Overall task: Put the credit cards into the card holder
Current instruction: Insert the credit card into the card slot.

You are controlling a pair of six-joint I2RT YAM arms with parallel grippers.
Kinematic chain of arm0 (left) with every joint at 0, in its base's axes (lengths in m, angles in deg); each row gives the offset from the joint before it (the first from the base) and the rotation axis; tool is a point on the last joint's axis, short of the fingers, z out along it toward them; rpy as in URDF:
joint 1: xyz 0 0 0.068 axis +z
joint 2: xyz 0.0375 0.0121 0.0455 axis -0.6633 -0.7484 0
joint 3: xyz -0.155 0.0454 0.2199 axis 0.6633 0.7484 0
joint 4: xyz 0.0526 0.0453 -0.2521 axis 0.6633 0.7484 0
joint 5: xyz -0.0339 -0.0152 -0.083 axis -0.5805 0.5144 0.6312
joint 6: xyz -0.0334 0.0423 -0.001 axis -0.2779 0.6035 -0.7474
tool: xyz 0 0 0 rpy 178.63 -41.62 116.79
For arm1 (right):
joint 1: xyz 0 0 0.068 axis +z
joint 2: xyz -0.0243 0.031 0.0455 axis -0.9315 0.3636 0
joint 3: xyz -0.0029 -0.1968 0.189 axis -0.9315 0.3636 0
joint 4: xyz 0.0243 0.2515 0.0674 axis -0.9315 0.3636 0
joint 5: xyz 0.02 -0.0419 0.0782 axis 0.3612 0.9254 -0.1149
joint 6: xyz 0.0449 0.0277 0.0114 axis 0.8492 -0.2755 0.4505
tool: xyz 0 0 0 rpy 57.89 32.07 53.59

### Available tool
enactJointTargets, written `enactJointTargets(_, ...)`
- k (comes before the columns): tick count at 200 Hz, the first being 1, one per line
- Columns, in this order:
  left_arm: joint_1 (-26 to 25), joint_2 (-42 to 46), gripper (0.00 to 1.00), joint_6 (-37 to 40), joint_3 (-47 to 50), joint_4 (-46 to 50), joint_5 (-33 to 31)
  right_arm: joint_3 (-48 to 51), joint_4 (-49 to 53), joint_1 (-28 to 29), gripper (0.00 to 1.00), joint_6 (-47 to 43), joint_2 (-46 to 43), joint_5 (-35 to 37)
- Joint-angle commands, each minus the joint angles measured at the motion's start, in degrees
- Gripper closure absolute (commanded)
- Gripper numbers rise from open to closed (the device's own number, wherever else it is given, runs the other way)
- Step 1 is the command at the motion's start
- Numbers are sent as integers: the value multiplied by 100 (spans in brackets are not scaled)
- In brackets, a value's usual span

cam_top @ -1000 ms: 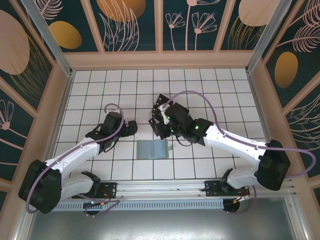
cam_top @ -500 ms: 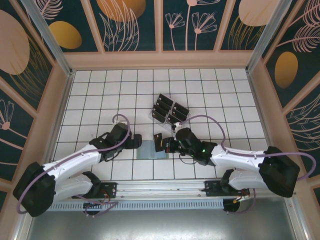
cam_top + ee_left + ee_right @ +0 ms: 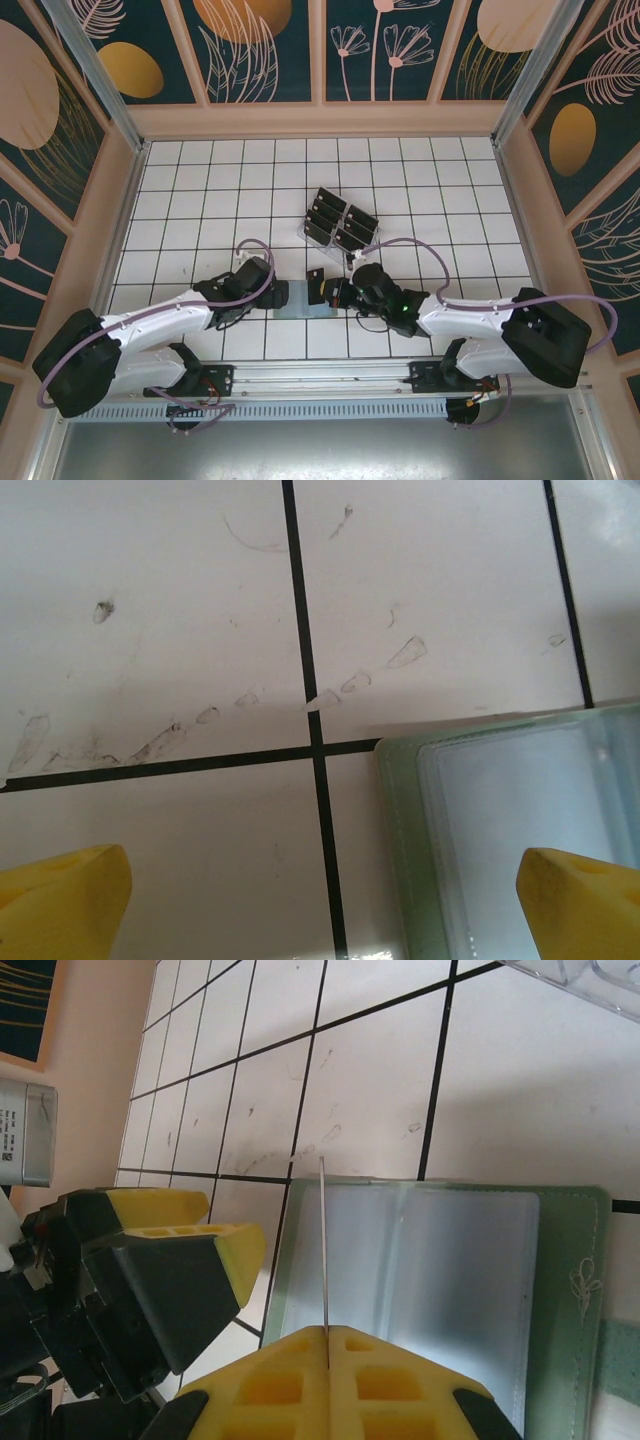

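Observation:
The card holder (image 3: 300,306) is a sage-green wallet lying open on the tiles, pale blue-green inside (image 3: 440,1270). My right gripper (image 3: 333,292) (image 3: 328,1334) is shut on one dark credit card (image 3: 316,286), which appears edge-on as a thin line (image 3: 324,1240) above the wallet's left half. My left gripper (image 3: 277,295) (image 3: 320,910) is open and low over the tiles at the wallet's left edge, one yellow fingertip (image 3: 585,900) over the wallet corner (image 3: 480,820) and the other over bare tile. Several more credit cards (image 3: 335,222) stand in a rack.
A clear acrylic slotted rack (image 3: 318,241) (image 3: 585,982) stands less than a tile behind the wallet. The left gripper's black and yellow finger (image 3: 170,1280) sits close beside the wallet's left edge in the right wrist view. Wooden walls enclose the white gridded table (image 3: 200,180).
The right gripper has come away from the rack toward the near side with a card, down to the open wallet. The left gripper has slid right to the wallet's left edge.

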Motion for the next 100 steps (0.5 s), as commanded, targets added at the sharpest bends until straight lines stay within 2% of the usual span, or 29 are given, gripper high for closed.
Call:
enactJointTargets(1, -76, -128, 2, -97, 56, -80, -203, 133, -474, 43, 100, 120, 129, 178)
enactJointTargets(100, -177, -570, 1, -142, 169, -178, -507, 605, -986, 8, 100, 282, 408, 306)
